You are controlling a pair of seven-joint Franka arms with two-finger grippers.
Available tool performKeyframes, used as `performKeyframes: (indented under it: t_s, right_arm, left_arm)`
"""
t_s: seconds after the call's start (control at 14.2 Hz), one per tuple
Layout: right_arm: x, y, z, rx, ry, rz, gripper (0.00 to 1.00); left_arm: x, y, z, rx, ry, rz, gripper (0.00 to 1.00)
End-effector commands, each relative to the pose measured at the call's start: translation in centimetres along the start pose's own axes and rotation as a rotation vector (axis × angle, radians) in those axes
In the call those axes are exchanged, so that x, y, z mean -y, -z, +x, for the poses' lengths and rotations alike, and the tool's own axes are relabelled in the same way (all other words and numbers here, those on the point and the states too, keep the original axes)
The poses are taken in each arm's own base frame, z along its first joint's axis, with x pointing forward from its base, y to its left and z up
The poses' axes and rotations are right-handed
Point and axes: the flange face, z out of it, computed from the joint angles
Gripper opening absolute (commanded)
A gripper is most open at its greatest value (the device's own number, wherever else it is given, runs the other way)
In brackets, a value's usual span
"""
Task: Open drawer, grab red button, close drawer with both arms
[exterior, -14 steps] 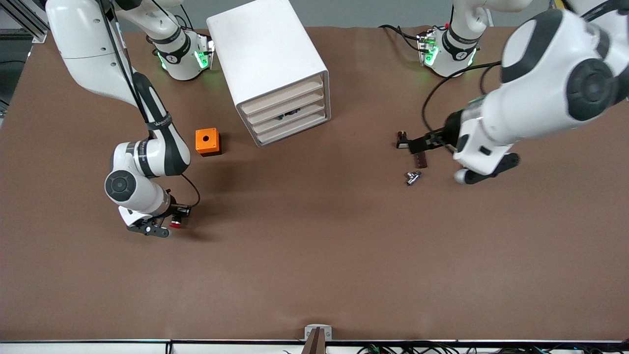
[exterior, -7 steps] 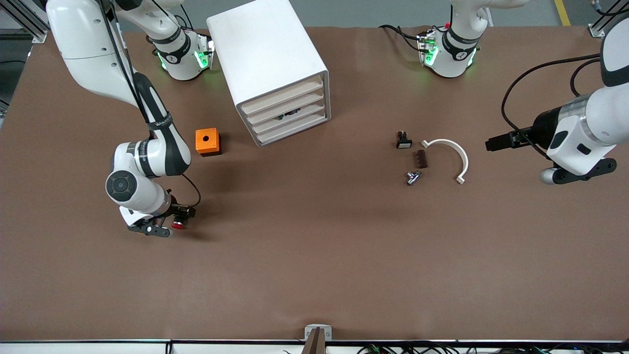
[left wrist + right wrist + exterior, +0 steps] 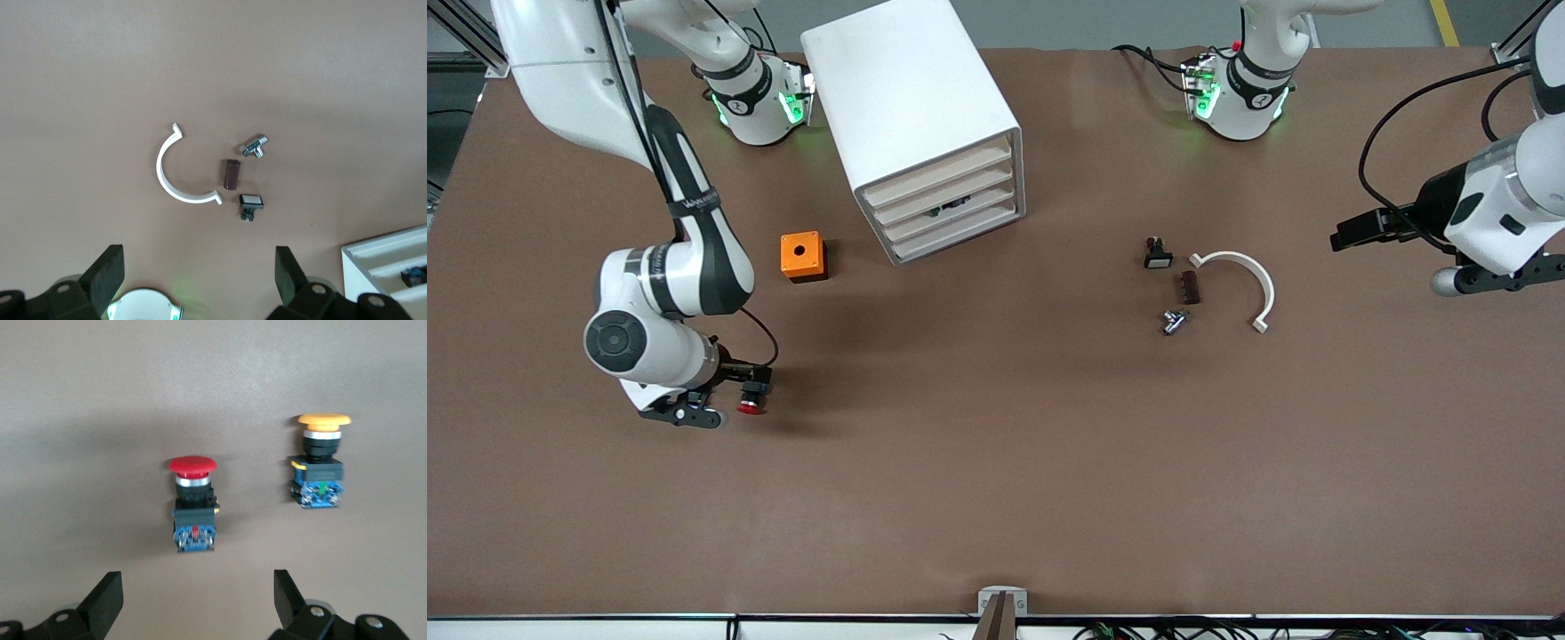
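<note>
The red-capped button (image 3: 193,507) lies on its side on the brown table (image 3: 996,462), toward the right arm's end. In the front view the button's (image 3: 750,406) red cap and dark body show beside the right arm's hand. My right gripper (image 3: 197,581) hangs open just above and back from it, holding nothing. The white cabinet (image 3: 911,98) stands near the arms' bases. Its drawer (image 3: 983,204) is pushed almost in, with small dark parts showing above its cream strip. My left gripper (image 3: 1347,238) is open and empty, raised over the left arm's end of the table.
A yellow-capped button (image 3: 320,463) lies beside the red one. An orange cube (image 3: 803,256) sits between the right arm and the cabinet. A white curved piece (image 3: 1249,276), a brown cylinder (image 3: 1190,287), a metal fitting (image 3: 1174,320) and a small switch (image 3: 1158,254) lie mid-table.
My right gripper opened, let go of the red button and drew back from it. My left arm swung away from the small parts toward its end of the table, uncovering the white curved piece.
</note>
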Motion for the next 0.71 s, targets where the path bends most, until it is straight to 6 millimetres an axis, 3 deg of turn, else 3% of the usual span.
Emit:
performKeyframes:
  t_s: [0.0,0.35,0.64]
  right_arm:
    - [-1.5,4.2,-0.3,0.039,0.02,-0.009,1.0]
    - [-6.3,10.3,-0.3,0.078,0.081,0.004,1.0]
    - [-9.2,15.2,-2.0,0.047,0.066,0.024,1.0]
  left_arm:
    - [2.3,-0.4,-2.9,-0.088,-0.02,0.003,0.99]
    - [1.6,2.6,-2.1,-0.236,-0.037,0.001,0.99]
    - [0.8,5.9,0.0,-0.305,-0.04,-0.014,1.0]
